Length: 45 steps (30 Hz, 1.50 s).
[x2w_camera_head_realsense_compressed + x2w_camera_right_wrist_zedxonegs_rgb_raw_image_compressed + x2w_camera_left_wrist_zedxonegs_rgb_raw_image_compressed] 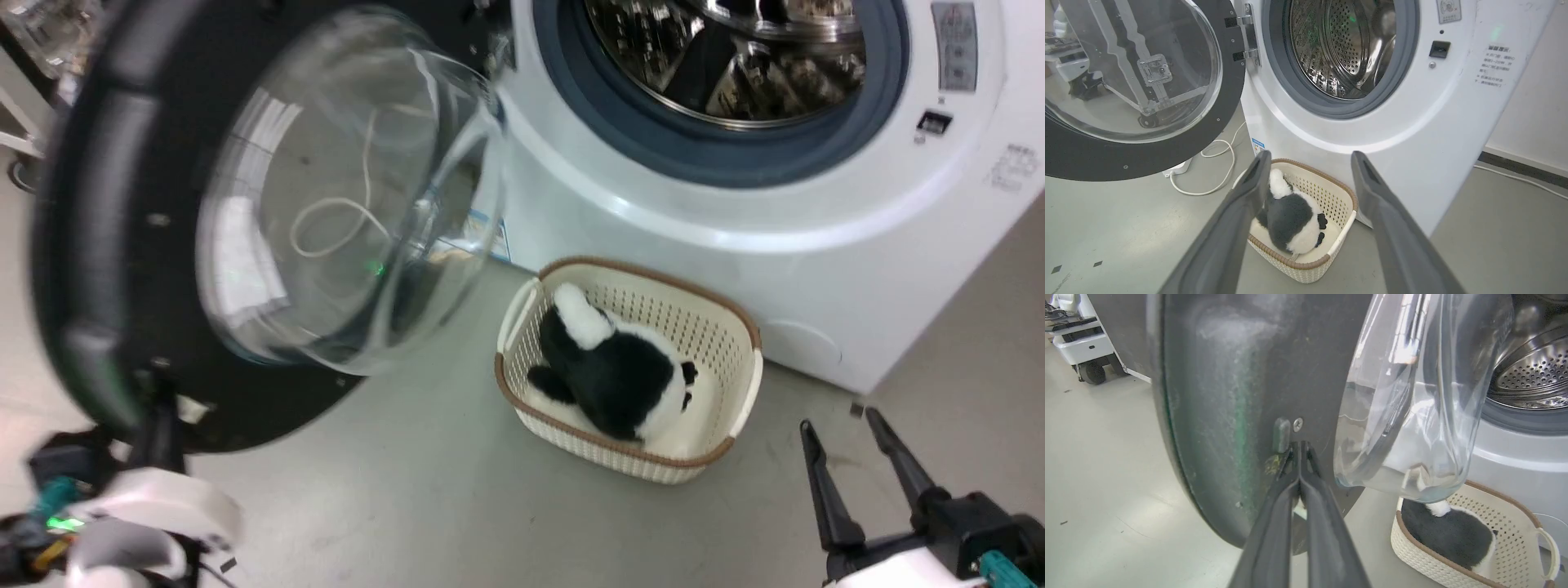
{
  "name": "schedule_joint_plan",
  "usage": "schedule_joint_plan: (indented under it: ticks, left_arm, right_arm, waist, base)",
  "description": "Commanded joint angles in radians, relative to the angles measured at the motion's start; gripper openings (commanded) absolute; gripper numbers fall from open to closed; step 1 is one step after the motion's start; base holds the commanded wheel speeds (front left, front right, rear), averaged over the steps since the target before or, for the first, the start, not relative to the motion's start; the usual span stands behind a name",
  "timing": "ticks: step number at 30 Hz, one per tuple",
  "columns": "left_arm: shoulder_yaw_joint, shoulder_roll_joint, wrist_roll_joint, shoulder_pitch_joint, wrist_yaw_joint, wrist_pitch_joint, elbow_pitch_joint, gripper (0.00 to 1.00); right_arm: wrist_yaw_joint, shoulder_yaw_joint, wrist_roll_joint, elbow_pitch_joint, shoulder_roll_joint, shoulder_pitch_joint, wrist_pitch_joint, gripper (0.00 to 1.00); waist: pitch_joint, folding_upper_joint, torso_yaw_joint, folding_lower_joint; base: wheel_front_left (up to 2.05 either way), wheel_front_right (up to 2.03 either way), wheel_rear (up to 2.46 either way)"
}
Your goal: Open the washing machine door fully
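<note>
The big round glossy black washing machine door point(82, 204) point(1229, 396) point(1147, 159) stands swung out from the white front-loading washing machine point(653, 212) point(1506, 457) point(1412, 122). In the head view it takes up the left half of the frame, its clear glass bowl bulging toward the middle. In the right wrist view it sits in the upper left, hanging on a metal hinge point(1249, 36) at the left edge of the grey-rimmed opening. The perforated steel drum point(735, 57) point(1339, 49) is exposed at the top of both views.

The left gripper point(159, 400) point(1299, 446) comes up from the lower left of the head view to the door's bottom rim. In its wrist view the two dark fingers are pressed together with no gap. Their tips are against the door's black inner face, just below a small tab and a screw. I can't make out anything pinched between them.

The right gripper point(839, 420) point(1310, 155) hovers at the lower right of the head view. Its fingers are spread wide, it holds nothing, and it is well apart from the door.

On the grey floor point(424, 490), just in front of the machine, sits a cream perforated plastic basket with a brown rim point(678, 318) point(1412, 547) point(1327, 196). A black-and-white plush toy point(612, 376) point(1449, 535) point(1290, 216) lies inside it. A white cable point(1233, 163) loops on the floor below the door.
</note>
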Motion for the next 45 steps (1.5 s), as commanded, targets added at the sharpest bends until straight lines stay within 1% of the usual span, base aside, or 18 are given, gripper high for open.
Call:
schedule_joint_plan:
  ticks: [1,9,17,20,23,26,30,32,33,34,35,38,41,45]
  left_arm:
    - [0.020,0.019,-0.009,-0.027,-0.003,0.000,0.014,0.00]
    - [0.129,0.123,-0.095,-0.155,-0.052,-0.007,0.181,0.00]
    - [0.181,0.217,-0.125,-0.284,-0.091,-0.050,0.390,0.00]
    - [0.188,0.229,-0.131,-0.316,-0.106,-0.091,0.449,0.00]
    - [0.193,0.229,-0.129,-0.333,-0.110,-0.129,0.489,0.00]
    - [0.184,0.223,-0.110,-0.336,-0.116,-0.155,0.510,0.00]
    - [0.172,0.209,-0.085,-0.329,-0.124,-0.169,0.497,0.00]
    - [0.161,0.183,-0.058,-0.301,-0.131,-0.174,0.445,0.00]
    - [0.161,0.183,-0.058,-0.301,-0.131,-0.174,0.445,0.00]
    - [0.174,0.150,-0.055,-0.274,-0.133,-0.174,0.374,0.00]
    - [0.174,0.150,-0.055,-0.274,-0.133,-0.174,0.374,0.00]
    - [0.175,0.108,-0.028,-0.211,-0.133,-0.174,0.256,0.00]
    - [0.145,0.060,0.002,-0.144,-0.132,-0.175,0.149,0.00]
    - [0.079,-0.014,0.039,-0.057,-0.109,-0.175,0.026,0.00]
  right_arm:
    - [-0.001,-0.002,-0.011,-0.006,0.002,-0.018,0.001,1.00]
    - [-0.001,-0.003,-0.044,-0.043,-0.005,-0.049,0.025,1.00]
    - [-0.001,-0.001,-0.048,-0.068,-0.021,-0.072,0.043,1.00]
    - [-0.001,-0.006,-0.047,-0.070,-0.022,-0.077,0.043,1.00]
    - [-0.001,-0.009,-0.047,-0.066,-0.021,-0.078,0.042,1.00]
    - [-0.001,-0.007,-0.045,-0.058,-0.019,-0.075,0.039,1.00]
    - [-0.001,-0.012,-0.043,-0.047,-0.016,-0.074,0.033,1.00]
    - [-0.001,-0.016,-0.041,-0.037,-0.011,-0.070,0.025,1.00]
    - [-0.001,-0.016,-0.041,-0.037,-0.011,-0.070,0.025,1.00]
    - [-0.001,-0.019,-0.041,-0.031,-0.008,-0.067,0.019,1.00]
    - [-0.001,-0.019,-0.041,-0.031,-0.008,-0.067,0.019,1.00]
    - [-0.001,-0.031,-0.039,-0.026,-0.003,-0.061,0.011,1.00]
    - [-0.001,-0.049,-0.039,-0.029,0.000,-0.053,0.005,1.00]
    - [-0.001,-0.070,-0.023,-0.043,0.002,-0.041,-0.002,1.00]
  waist:
    - [0.037,-0.0001,-0.016,-0.0001]
    - [0.128,-0.0001,-0.044,-0.0001]
    - [0.179,-0.0001,-0.068,-0.0001]
    - [0.184,-0.0001,-0.076,-0.0001]
    - [0.181,-0.0001,-0.080,-0.0001]
    - [0.168,-0.0001,-0.084,-0.0001]
    - [0.144,-0.0001,-0.086,-0.0001]
    - [0.108,-0.0001,-0.093,-0.0001]
    - [0.108,-0.0001,-0.093,-0.0001]
    - [0.079,-0.0001,-0.101,-0.0001]
    - [0.079,-0.0001,-0.101,-0.0001]
    - [0.032,-0.0001,-0.120,-0.0001]
    - [-0.006,-0.0001,-0.143,-0.0001]
    - [-0.051,-0.0001,-0.182,-0.0001]
  base:
    - [0.00,0.00,0.00]
    - [0.00,0.00,0.00]
    - [0.00,0.00,0.00]
    - [0.00,0.00,0.00]
    - [0.00,0.00,0.00]
    - [0.00,0.00,0.00]
    - [0.00,0.00,0.00]
    - [0.00,0.00,0.00]
    - [0.00,0.00,0.00]
    - [0.00,0.00,0.00]
    - [0.00,0.00,0.00]
    - [0.00,0.00,0.00]
    - [0.00,0.00,0.00]
    - [0.00,0.00,0.00]
